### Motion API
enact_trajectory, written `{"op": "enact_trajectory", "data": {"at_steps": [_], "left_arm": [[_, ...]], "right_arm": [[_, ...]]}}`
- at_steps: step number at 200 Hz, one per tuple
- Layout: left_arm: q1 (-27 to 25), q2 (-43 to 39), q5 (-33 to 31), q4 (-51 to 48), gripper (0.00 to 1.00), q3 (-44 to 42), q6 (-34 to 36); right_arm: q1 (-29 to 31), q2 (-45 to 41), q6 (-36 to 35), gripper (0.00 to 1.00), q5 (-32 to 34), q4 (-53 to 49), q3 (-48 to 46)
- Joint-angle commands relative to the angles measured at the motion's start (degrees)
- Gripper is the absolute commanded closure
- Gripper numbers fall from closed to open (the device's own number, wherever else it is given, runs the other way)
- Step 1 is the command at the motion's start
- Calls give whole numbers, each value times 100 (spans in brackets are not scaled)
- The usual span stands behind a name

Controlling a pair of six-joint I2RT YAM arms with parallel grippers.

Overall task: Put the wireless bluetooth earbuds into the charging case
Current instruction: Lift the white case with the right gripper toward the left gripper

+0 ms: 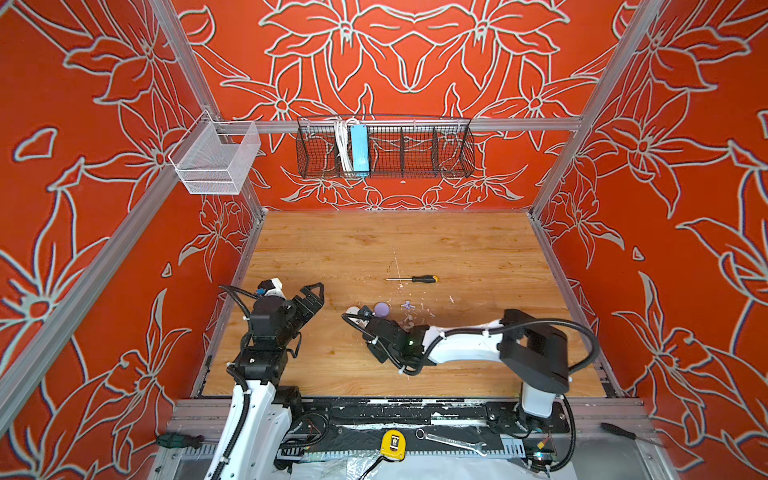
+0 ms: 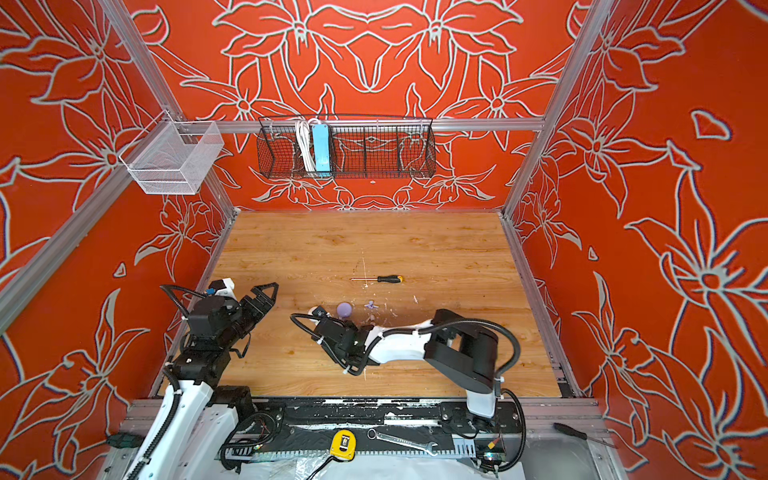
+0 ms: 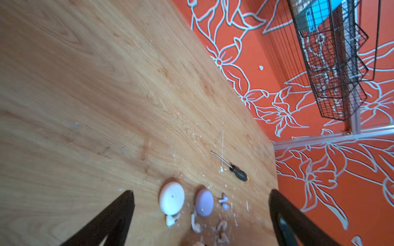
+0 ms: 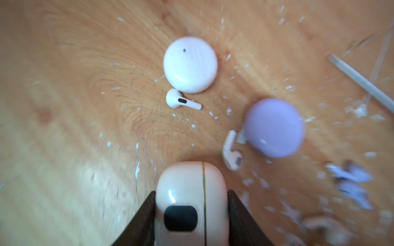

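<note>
In the right wrist view my right gripper [image 4: 191, 213] is shut on a cream charging case [image 4: 191, 191] with a gold seam and a black patch, low over the wood. Beyond it lie a round white case [image 4: 190, 65], a white earbud [image 4: 181, 101] beside it, a second white earbud [image 4: 231, 151] against a round lilac case [image 4: 275, 127], and blurred lilac earbuds [image 4: 351, 181]. In both top views the right gripper [image 1: 365, 316] [image 2: 320, 313] sits by the lilac case [image 1: 381, 308]. My left gripper [image 1: 313, 293] [image 3: 201, 191] hangs open and empty to the left.
A black-handled screwdriver [image 1: 415, 279] lies farther back on the wooden table [image 1: 478, 249]. White flecks and scraps litter the wood around the cases. A black wire basket [image 1: 384, 147] and a white mesh bin [image 1: 216, 160] hang on the walls.
</note>
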Motion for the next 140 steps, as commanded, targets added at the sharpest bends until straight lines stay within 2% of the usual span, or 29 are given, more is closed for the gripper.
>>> {"op": "enact_trajectory", "data": {"at_steps": [1, 12, 17, 28, 52, 93, 140], "left_arm": [[24, 265, 1620, -167, 2, 475, -123], [22, 317, 2340, -57, 0, 592, -74], [25, 298, 2579, -57, 2, 656, 24], [23, 151, 2868, -270, 4, 796, 325], [26, -400, 3344, -372, 6, 807, 669], [16, -1380, 4177, 11, 9, 705, 686], [-8, -1694, 4590, 20, 12, 755, 517]], "right_arm": [[31, -1133, -1420, 66, 84, 733, -537], [46, -1664, -1895, 67, -21, 1012, -863], [41, -1887, -2103, 67, -80, 1135, -998], [59, -2308, -2530, 69, -229, 1313, -1202], [117, -2968, -3066, 74, 31, 1547, -1444], [185, -3670, -3278, 73, -231, 1578, -1523], [841, -3765, -3754, 73, 157, 1677, -1269]]}}
